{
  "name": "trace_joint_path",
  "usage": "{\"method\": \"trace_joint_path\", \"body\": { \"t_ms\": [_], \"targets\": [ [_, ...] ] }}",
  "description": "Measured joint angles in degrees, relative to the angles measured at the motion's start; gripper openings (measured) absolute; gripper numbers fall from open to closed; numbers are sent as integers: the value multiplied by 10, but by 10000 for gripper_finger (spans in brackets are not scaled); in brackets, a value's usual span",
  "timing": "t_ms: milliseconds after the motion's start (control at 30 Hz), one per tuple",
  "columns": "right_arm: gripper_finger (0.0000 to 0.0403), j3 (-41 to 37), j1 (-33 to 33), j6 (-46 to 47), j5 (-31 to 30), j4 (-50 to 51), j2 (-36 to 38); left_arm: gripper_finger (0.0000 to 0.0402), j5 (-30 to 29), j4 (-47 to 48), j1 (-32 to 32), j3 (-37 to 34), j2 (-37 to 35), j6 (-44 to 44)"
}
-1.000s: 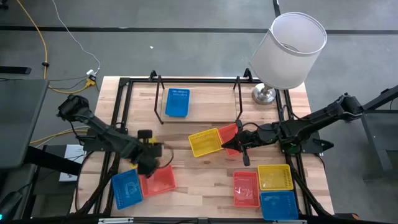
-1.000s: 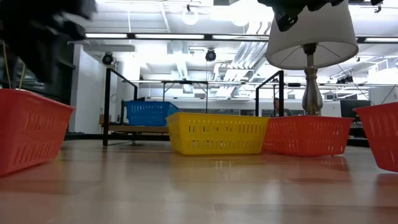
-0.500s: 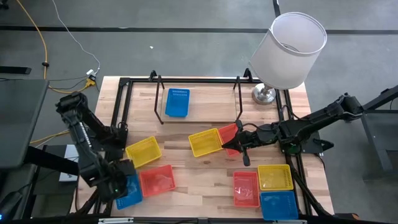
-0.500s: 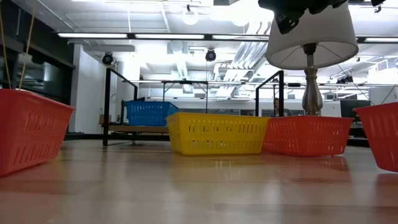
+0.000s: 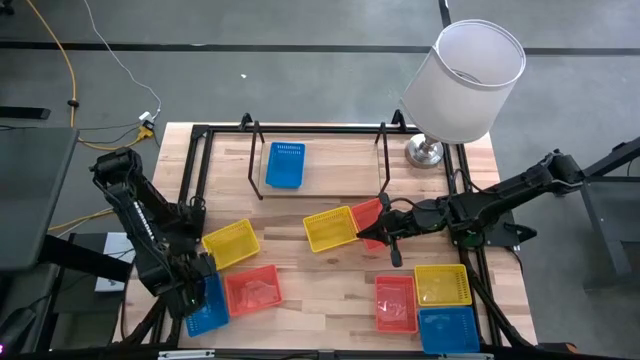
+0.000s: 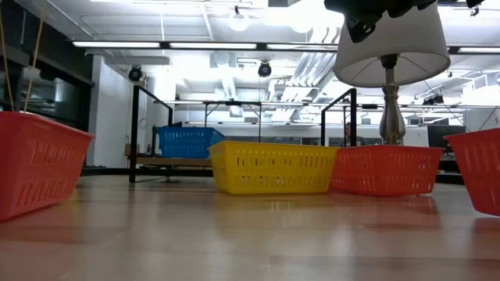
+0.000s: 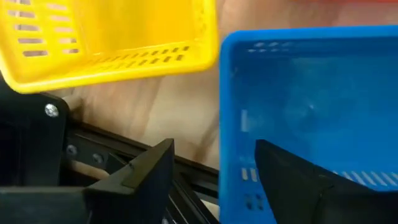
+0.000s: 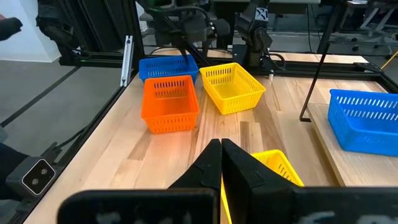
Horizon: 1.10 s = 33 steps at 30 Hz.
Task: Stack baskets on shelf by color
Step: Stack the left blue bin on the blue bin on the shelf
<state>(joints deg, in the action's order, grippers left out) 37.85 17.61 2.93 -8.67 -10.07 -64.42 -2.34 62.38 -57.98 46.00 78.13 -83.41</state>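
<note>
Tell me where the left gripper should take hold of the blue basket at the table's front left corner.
Grip the short end wall of the blue basket nearest the left gripper, coming from above. The open fingers already straddle that thin upright rim, one inside and one outside. The orange-red basket touching its long side blocks that side.

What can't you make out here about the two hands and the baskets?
- Left hand: in the high view its own arm covers it and part of the blue plastic mesh basket.
- Right hand: shut, but part of the orange-red plastic mesh basket is hidden under it.
- Low view: the left hand doesn't show.
</note>
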Motion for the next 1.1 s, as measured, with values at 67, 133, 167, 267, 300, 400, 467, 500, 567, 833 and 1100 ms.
{"method": "trace_joint_path", "body": {
  "t_ms": [67,133,167,267,300,400,467,500,567,833,1100],
  "targets": [
    [0,0,0,0,0,0,0,216,1,-3,5,-15,0,0],
    [0,0,0,0,0,0,0,216,4,-16,8,-25,0,1],
    [0,0,0,0,0,0,0,216,4,-21,10,-29,0,3],
    [0,0,0,0,0,0,0,216,8,-32,10,-35,0,24],
    [0,0,0,0,0,0,0,214,8,-38,10,-36,0,29],
    [0,0,0,0,0,0,0,201,9,-53,10,-44,0,36],
    [0,0,0,-3,0,0,0,179,18,-67,10,-51,0,42],
    [0,0,0,-3,0,0,0,164,22,-70,10,-53,0,45],
    [0,0,0,-3,0,0,0,125,26,-74,10,-55,0,55],
    [0,0,0,-4,0,-1,0,17,28,-66,10,-33,-10,95],
    [0,0,0,-4,0,-1,0,5,26,1,10,49,-63,140]
  ]
}}
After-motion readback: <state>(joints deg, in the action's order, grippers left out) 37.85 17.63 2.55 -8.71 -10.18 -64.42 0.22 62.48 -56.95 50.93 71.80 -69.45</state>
